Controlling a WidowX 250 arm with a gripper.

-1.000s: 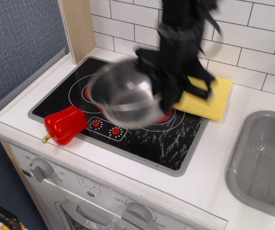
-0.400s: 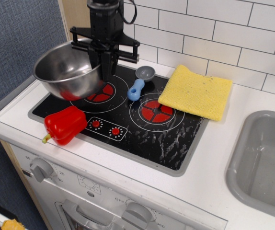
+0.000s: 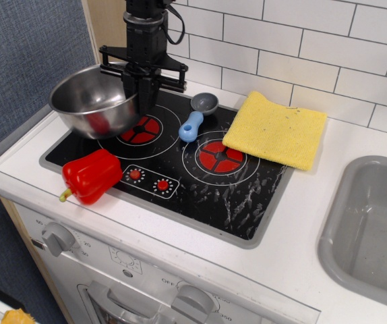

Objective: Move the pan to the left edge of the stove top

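The pan (image 3: 94, 100) is a deep shiny steel bowl, held tilted over the left part of the black stove top (image 3: 180, 182), above the left burner's edge. My gripper (image 3: 139, 91) comes down from above and is shut on the pan's right rim. Whether the pan's base touches the stove cannot be told.
A red pepper (image 3: 90, 176) lies at the stove's front left corner. A small grey scoop with a blue handle (image 3: 196, 116) lies between the burners. A yellow cloth (image 3: 276, 129) covers the back right corner. A grey sink (image 3: 372, 233) is at the right. A wooden panel (image 3: 106, 34) stands behind.
The gripper carried the pan from the middle of the stove to its left side. Since 0.4 s ago it has shifted slightly and the pan sits a little lower.
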